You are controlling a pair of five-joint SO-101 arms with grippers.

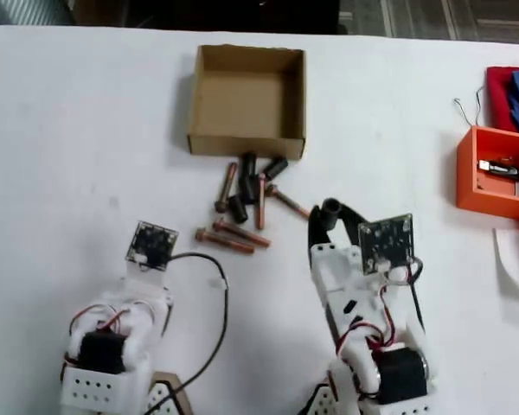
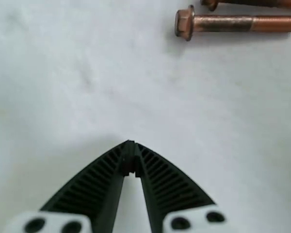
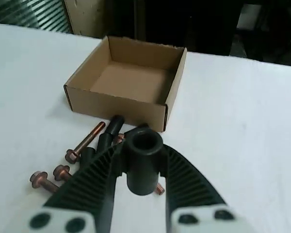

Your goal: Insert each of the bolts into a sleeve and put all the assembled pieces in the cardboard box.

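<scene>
1. High view: the right gripper (image 1: 332, 221) is clamped on a black sleeve (image 1: 331, 208), held upright with the open end up. The loose pile of bolts and sleeves sits ahead of that hand, and the cardboard box (image 1: 246, 143) is farther ahead past the pile. Two bolts (image 1: 231, 239) lie apart from the pile, just ahead of the left arm and off toward the right arm's side. That makes the left arm the nearer one to them.
2. Left wrist view: the left gripper (image 2: 130, 145) is fully closed, tips touching, with nothing in it. The nearest bolt (image 2: 233, 23) lies flat on the table, ahead and off to one side. Its long axis runs across the jaws' line, with the head end closer to the jaws.
3. Right wrist view: the sleeve (image 3: 143, 165) is pinched between the fingers, its bore facing the camera. The box (image 3: 116, 104) beyond it is empty. My guess is the left hand has to open, pick up that crosswise bolt and tip it shank-down into the bore.
</scene>
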